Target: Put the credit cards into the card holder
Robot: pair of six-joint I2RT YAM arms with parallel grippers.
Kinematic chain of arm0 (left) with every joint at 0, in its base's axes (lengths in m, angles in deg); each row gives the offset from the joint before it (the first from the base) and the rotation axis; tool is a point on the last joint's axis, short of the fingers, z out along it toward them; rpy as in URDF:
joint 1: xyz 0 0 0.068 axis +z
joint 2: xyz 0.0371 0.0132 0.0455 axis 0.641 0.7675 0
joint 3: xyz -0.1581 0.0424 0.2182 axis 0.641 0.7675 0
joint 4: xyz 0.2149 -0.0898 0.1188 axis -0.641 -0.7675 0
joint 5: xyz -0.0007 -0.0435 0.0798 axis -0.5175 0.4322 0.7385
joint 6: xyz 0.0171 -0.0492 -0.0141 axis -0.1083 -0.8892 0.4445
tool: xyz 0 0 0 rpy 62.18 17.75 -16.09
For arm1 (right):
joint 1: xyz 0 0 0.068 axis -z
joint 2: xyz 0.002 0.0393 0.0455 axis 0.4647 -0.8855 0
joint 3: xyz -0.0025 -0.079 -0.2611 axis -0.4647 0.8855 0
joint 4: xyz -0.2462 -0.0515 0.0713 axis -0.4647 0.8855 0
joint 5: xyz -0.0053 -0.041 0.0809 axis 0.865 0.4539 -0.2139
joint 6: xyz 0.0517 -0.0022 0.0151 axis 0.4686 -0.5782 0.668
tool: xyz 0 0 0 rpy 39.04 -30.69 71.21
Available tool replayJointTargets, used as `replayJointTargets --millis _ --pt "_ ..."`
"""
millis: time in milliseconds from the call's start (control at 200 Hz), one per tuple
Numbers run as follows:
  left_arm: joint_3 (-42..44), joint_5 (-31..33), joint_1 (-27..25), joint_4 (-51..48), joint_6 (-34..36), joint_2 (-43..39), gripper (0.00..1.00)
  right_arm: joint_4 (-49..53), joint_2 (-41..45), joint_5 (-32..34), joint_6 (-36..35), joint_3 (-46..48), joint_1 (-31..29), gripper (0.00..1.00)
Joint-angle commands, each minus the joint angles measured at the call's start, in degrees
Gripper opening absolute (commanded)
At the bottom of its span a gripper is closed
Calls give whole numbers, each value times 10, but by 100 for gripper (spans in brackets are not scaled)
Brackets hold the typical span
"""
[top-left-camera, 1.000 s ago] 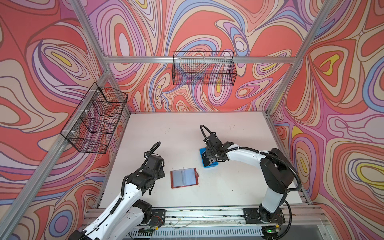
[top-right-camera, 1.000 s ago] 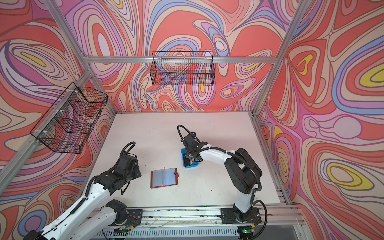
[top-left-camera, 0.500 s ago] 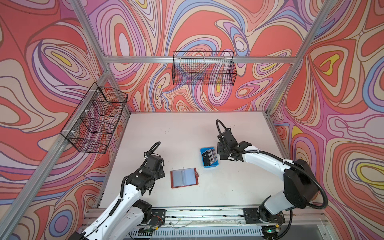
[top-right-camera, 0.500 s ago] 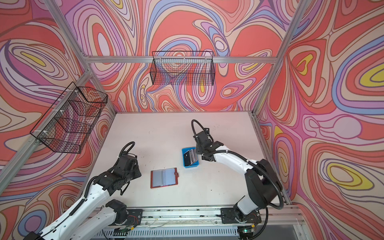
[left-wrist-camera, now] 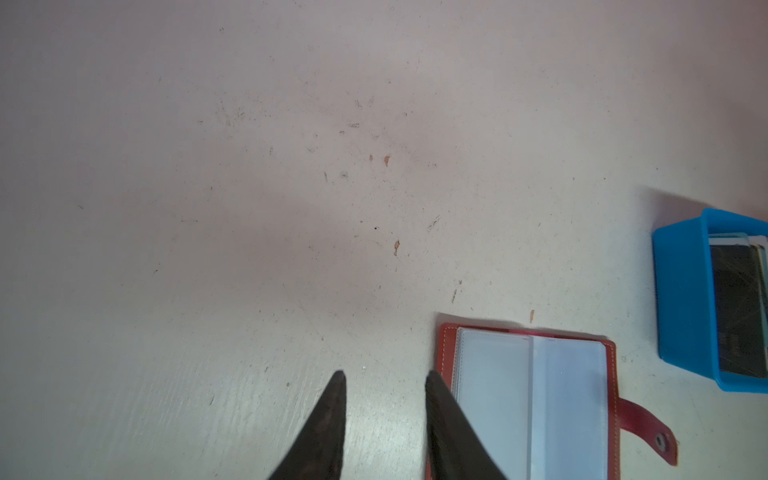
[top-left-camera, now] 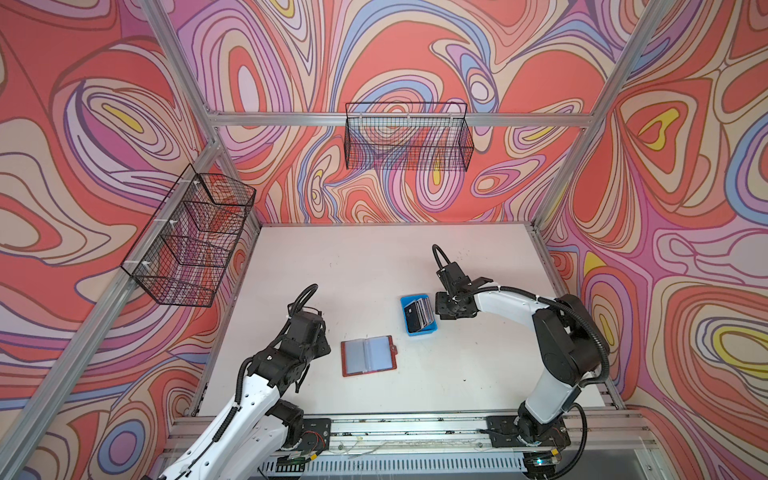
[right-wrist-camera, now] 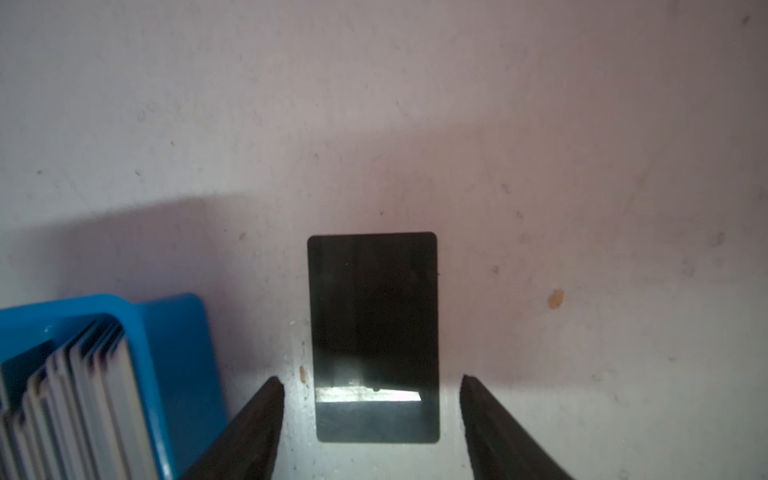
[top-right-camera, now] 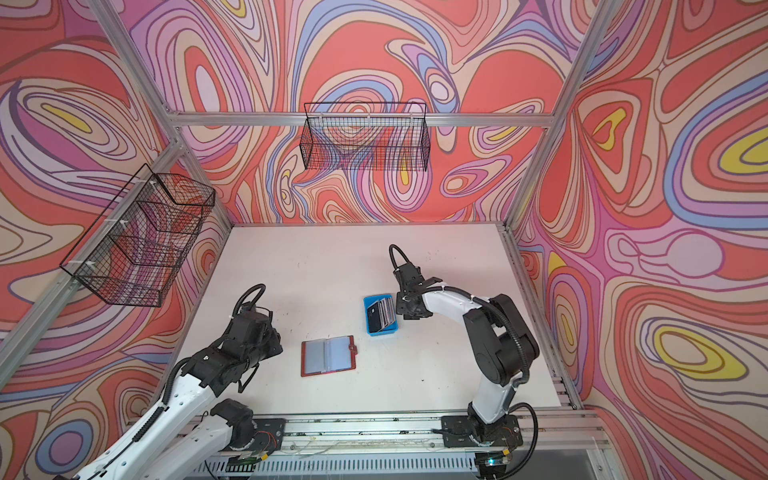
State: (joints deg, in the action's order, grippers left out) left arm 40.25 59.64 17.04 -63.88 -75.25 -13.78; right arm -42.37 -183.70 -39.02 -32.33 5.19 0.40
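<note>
One black credit card (right-wrist-camera: pixel 374 311) flat on the bench (right-wrist-camera: pixel 582 145), just beside the blue tray (right-wrist-camera: pixel 178 332) and outside it. Other credit cards (right-wrist-camera: pixel 95 374) on edge inside that tray, leaning together. The card holder (top-left-camera: pixel 368 356) open flat on the bench nearer the front rail, clear sleeves up, snap tab on the side toward the tray, no card visible in it.

The right fingers (right-wrist-camera: pixel 266 409) spread wide, gripping nothing, one to each side of the black card's near end, a strip of bare bench showing along either long edge. Long axis of the card in line with the way those fingers point, so its short width spans the gap. Not to be made out in the top views, under the right wrist.

The left fingers (left-wrist-camera: pixel 332 411) partly open, empty, low over bare bench just beside the holder's outer edge, well apart from the tray.

Nearer arm for the loose card: plainly the right, squarely over it. Likely next: down and in across the short width. Little to pinch on something so thin and flat against the bench. Risk of skidding the card sideways into the tray wall rather than lifting it. After that, probably a carry toward the holder, with the left fingers well placed to steady its cover.
</note>
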Motion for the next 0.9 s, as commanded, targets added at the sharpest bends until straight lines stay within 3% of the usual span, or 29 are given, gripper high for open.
replayJointTargets --millis 0,170,275,541,891 --pt "18 -2 1 -5 4 -6 35 37 -26 -19 -25 -31 3 73" --pt "18 -4 1 -4 5 -6 35 52 -64 -14 -27 -49 7 73" --pt "18 -5 1 -5 5 -7 35 61 -78 -14 -28 -54 13 68" --pt "21 -6 1 -5 5 -16 35 75 -46 4 -29 -42 29 69" --pt "21 -7 1 -4 5 -16 35 71 -67 -32 -38 -28 31 67"
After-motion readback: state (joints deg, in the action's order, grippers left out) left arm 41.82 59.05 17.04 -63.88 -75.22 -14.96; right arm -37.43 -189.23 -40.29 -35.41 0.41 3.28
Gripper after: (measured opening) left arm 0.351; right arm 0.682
